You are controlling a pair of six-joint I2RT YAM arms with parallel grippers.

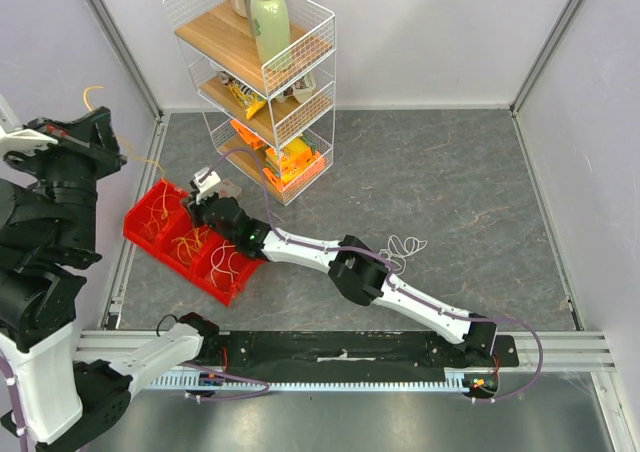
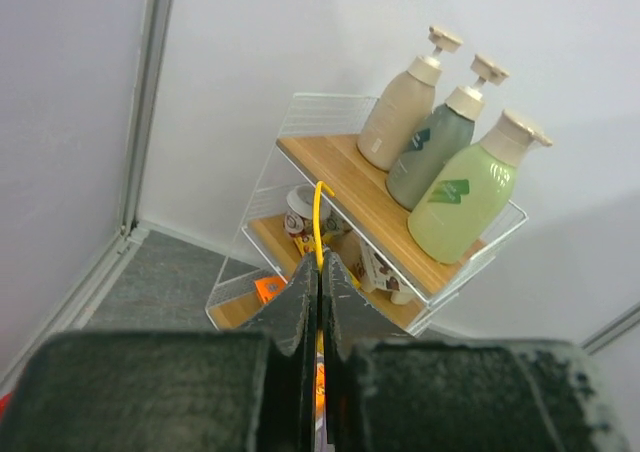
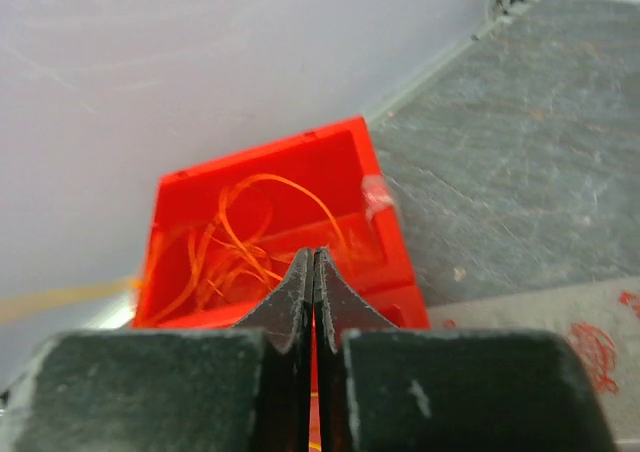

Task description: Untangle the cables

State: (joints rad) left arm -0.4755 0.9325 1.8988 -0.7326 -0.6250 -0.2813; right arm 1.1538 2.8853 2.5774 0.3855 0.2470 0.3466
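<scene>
Rack [image 1: 215, 34], red bin [image 1: 135, 222] crowd left — right floor [image 1: 470, 172] open.

The top view looks down from above and behind the arm bases, taking in the whole table [image 1: 450, 192]. The left wrist view sits high, facing along the left gripper [image 2: 320, 264] toward the wire shelf [image 2: 345, 177], which the top view shares. The right wrist view faces along the right gripper [image 3: 313, 257], close above the red bin [image 3: 300, 162], also in the top view.
</scene>
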